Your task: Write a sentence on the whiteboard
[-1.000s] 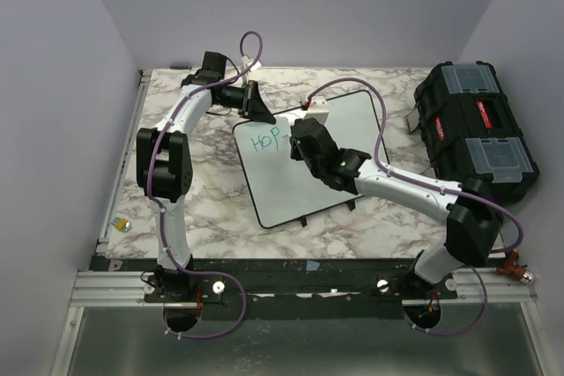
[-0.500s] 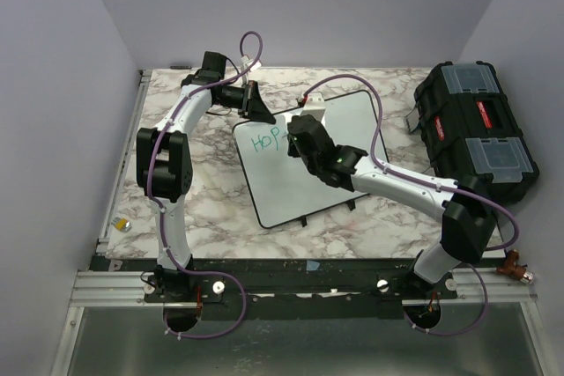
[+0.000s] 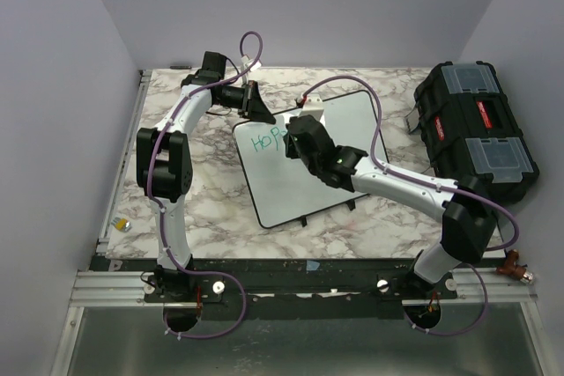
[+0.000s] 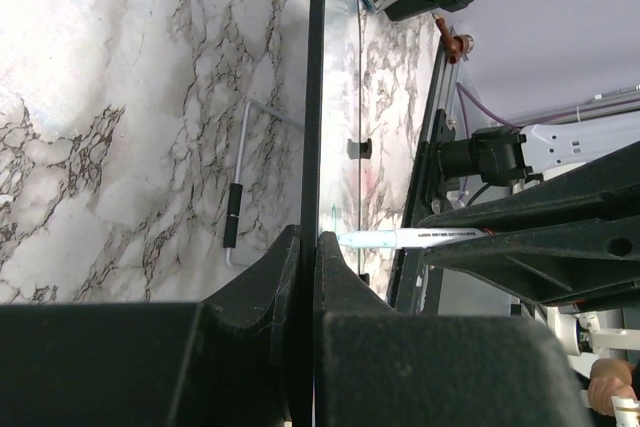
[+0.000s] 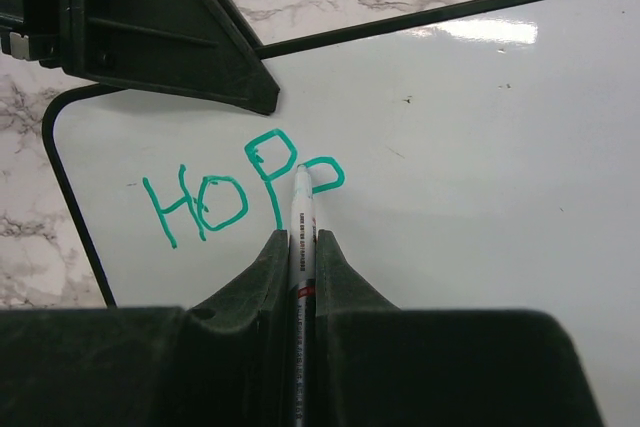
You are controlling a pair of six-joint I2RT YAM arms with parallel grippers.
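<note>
R tool [image 5: 298, 237] hides marker [image 5: 299, 197] barrel; sentence [image 5: 240, 197] 4th letter unclear

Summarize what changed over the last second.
The right claw, shut on the marker, slid slightly left across the whiteboard, toward the teal sentence. The left claw stayed clamped on the board's edge; board and toolbox didn't move.

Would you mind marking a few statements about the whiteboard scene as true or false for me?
1. The right gripper is shut on a marker. True.
2. The writing is red. False: it is green.
3. The left gripper clamps the edge of the whiteboard. True.
4. The toolbox sits on the whiteboard. False: it stands apart from it, to the right on the table.
</note>
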